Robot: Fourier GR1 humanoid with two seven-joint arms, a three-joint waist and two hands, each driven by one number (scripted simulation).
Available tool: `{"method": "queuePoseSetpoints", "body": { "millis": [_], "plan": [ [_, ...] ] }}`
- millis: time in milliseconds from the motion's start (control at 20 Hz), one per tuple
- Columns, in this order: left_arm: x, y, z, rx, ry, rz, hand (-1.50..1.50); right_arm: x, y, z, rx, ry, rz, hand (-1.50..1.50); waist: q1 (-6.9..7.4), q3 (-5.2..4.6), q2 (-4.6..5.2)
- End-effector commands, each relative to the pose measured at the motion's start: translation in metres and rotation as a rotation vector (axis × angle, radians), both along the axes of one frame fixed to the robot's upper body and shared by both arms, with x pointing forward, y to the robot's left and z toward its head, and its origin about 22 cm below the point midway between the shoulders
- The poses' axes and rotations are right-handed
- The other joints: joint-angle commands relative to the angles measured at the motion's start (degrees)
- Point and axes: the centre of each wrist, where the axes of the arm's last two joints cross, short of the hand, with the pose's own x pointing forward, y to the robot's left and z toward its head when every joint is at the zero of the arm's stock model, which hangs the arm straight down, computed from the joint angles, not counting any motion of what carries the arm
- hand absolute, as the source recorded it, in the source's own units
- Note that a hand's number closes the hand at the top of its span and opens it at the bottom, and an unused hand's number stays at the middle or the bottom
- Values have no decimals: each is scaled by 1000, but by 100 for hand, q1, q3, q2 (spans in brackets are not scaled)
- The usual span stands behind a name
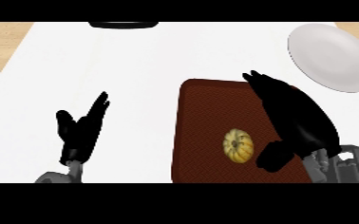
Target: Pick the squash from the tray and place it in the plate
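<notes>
Squash [238, 145] is on the tray [203, 123], in the near half, right of centre. It is lying flat, ribbed top facing up, pale yellow. Nothing is holding it.

Right hand [298, 118] is over the tray's right side, palm down and slanted, so it hides that edge of the tray. Its fingers [263, 83] are straight and pressed close together, pointing up-left toward the middle of the tray's far edge. The thumb [273, 155] sticks out low and to the left, and its tip ends just beside the squash's right side. A thin strip of tray shows between them, so there is no contact. The hand is not curled round anything. A bit of grey forearm [336, 166] shows at the lower right edge.

Left hand [79, 135] rests at lower left on the white counter [140, 66], well apart from the tray. Its fingers are straight and held together, tilted up-right, with the thumb split off to the left. It holds nothing.

Plate [326, 57] is at upper right, light grey, partly cut by the view's right edge. It sits beyond the tray's far right corner, near it but not touching. There is nothing on the part that shows.

A dark flat object [123, 24] is at the counter's far edge, mostly cut off, so what it is cannot be told. Tan wood [14, 38] shows past the counter's far left corner.
</notes>
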Motion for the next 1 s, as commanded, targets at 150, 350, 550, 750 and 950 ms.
{"method": "queuePoseSetpoints", "body": {
  "millis": [150, 350, 550, 750, 950],
  "plan": [
    [-18, -19, -23, -32, 51, -26, 0, 0, 30, -32, -124, 100, -101, -150, -39, -29, 21],
    [-10, -2, -13, -26, 64, -14, 0, -23, 43, -44, -88, 154, -98, -150, -93, -28, 8],
    [-24, -5, -12, -22, 49, -11, 0, 5, 45, -64, -93, 168, -100, -150, -20, -24, 24],
    [-6, 7, -1, -23, 54, 2, 0, -6, 49, -72, -124, 164, -96, -150, -66, -24, 23],
    [-6, -14, -11, -17, 58, 0, 0, 11, 50, -66, -230, 149, -112, -150, -64, -28, 29]
  ]
}}
